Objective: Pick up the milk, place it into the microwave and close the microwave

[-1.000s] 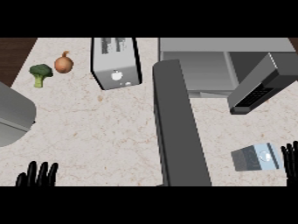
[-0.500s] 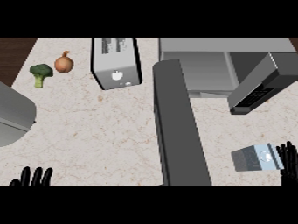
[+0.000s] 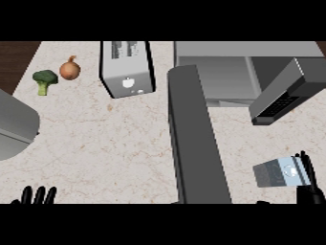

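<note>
The milk carton (image 3: 282,172), grey with a pale blue-white face, lies on the counter at the lower right. My right hand (image 3: 309,181) is against the carton's right side, fingers straight and pointing up, thumb not curled round it. The microwave (image 3: 236,76) stands at the top right with its cavity showing, and its door (image 3: 197,139) swings out toward me as a long dark slab. Only the fingertips of my left hand (image 3: 38,195) show at the lower left edge, straight and resting.
A silver toaster (image 3: 126,68) stands at the top centre. An onion (image 3: 69,70) and a broccoli floret (image 3: 45,79) lie at the top left. A large grey rounded appliance (image 3: 3,124) fills the left edge. The counter (image 3: 109,143) is speckled stone.
My right hand has shifted left to the milk carton's right side. My left hand has sunk lower, with less of it showing.
</note>
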`<state>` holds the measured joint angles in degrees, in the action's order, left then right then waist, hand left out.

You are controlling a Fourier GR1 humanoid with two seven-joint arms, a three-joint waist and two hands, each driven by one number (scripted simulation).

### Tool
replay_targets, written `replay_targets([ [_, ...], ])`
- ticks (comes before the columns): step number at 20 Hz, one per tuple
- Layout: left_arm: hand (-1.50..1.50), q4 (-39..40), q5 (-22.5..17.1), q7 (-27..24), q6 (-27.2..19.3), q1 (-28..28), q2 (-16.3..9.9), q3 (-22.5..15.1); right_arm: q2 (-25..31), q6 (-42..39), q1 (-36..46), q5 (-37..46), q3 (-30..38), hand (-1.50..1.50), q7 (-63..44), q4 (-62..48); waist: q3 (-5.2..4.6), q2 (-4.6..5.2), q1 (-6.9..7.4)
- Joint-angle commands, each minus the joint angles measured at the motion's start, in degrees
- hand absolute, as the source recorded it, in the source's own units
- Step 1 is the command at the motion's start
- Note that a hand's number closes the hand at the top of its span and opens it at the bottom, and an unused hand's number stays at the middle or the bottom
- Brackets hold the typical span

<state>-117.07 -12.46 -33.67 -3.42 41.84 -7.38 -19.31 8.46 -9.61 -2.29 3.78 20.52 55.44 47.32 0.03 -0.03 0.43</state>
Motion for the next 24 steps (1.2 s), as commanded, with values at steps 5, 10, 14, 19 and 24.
replay_targets([
  [5, -1.50, -2.77, 3.09, 0.19, -2.63, 2.74, 0.04, -4.12, 1.39, -2.33, 3.45, -0.69, -0.95, -1.50, 5.20, -6.65, 0.02, 0.01, 0.02],
  [10, -1.50, 1.49, 1.24, -0.75, -2.07, -0.63, 0.18, -2.55, -0.31, 0.58, 6.30, -1.68, -1.80, -1.50, 2.63, -6.55, -0.01, 0.02, -0.11],
  [14, -1.50, 5.16, 0.25, -7.87, 0.94, 3.03, -1.46, -1.74, -0.21, 4.63, 6.70, -2.93, 0.40, -1.50, 2.97, -6.95, -0.03, -0.03, 0.09],
  [19, -1.50, 1.04, 0.42, -1.18, -2.10, -0.11, -1.13, -2.01, 2.63, 10.84, 11.86, 1.20, -0.15, 1.50, 3.89, -10.71, 0.01, 0.09, 0.08],
  [24, -1.50, 1.50, 1.93, -2.63, -2.83, 0.84, -0.52, -4.69, 0.86, 15.69, 14.07, -0.32, 2.31, 1.50, 6.73, -13.67, 0.02, 0.09, 0.13],
])
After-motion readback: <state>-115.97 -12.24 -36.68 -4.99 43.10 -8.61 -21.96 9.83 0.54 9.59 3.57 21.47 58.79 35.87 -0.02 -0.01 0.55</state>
